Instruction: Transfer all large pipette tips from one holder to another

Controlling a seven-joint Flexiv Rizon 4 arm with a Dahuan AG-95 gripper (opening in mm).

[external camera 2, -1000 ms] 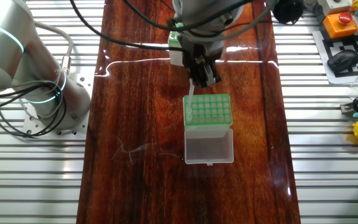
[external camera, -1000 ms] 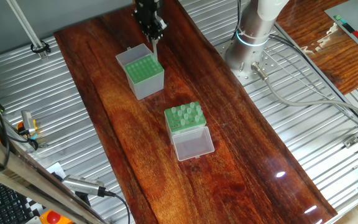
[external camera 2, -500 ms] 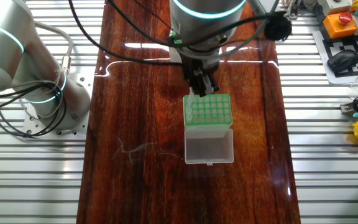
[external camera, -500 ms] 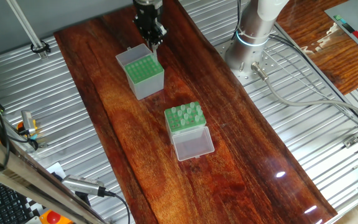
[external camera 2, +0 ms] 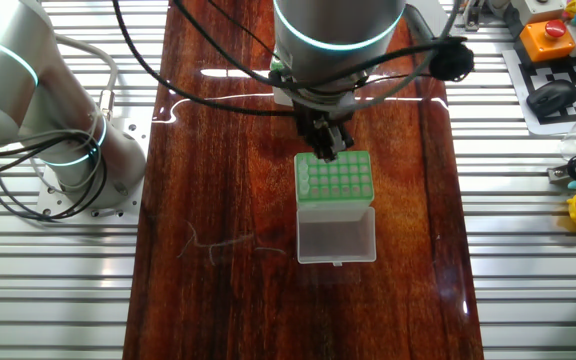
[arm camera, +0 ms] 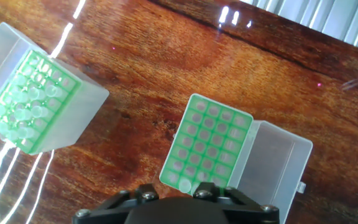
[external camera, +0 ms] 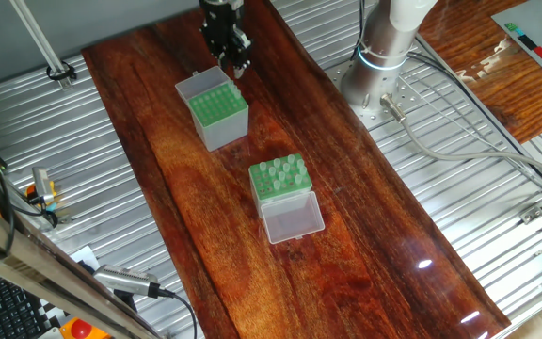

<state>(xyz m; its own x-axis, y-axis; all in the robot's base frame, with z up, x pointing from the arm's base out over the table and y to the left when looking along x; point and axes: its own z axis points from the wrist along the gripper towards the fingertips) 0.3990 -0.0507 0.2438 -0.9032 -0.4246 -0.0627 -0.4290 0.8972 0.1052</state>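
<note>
Jaws look near together, but whether they are open or closed cannot be told; no tip shows between them. The gripper (external camera: 236,68) hangs over the 1 o'clock edge of the grey box (external camera: 218,111). In the hand view one tip (arm camera: 183,184) stands in the hole next to a corner one of that rack. Remaining tips (arm camera: 23,109) fill only part of the white box (external camera: 278,179), at 5 o'clock from the grey one on the table (external camera: 365,235). In the other fixed view the arm (external camera 2: 338,30) hides the white box.
</note>
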